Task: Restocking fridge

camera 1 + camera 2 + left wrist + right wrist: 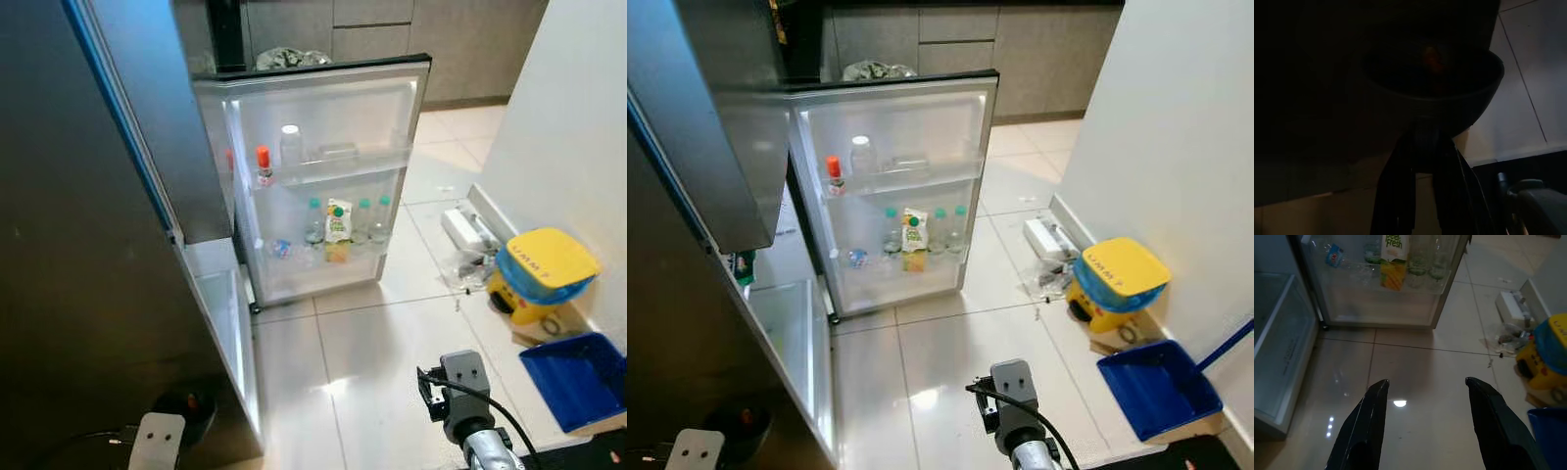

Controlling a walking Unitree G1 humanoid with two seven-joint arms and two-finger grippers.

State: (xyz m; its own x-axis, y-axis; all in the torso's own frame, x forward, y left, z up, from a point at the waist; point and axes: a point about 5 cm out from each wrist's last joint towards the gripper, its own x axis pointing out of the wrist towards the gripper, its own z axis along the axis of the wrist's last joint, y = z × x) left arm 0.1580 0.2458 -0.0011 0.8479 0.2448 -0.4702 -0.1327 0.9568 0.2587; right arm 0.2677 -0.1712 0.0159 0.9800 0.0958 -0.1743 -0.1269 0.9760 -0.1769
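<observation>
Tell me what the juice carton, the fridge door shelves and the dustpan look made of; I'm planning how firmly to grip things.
Juice carton: printed coated cardboard, judging by its boxy folded shape. Door shelves: clear glossy plastic, since the bottles show through. Dustpan: blue moulded plastic, probably rigid, with a smooth, slightly shiny surface.

The left wrist view is nearly black: the left pincer fingers show as two dark shapes, a narrow gap between them, with a dim round bowl just beyond them. Far ahead of the right pincer, the juice carton is cut off by the frame edge
</observation>
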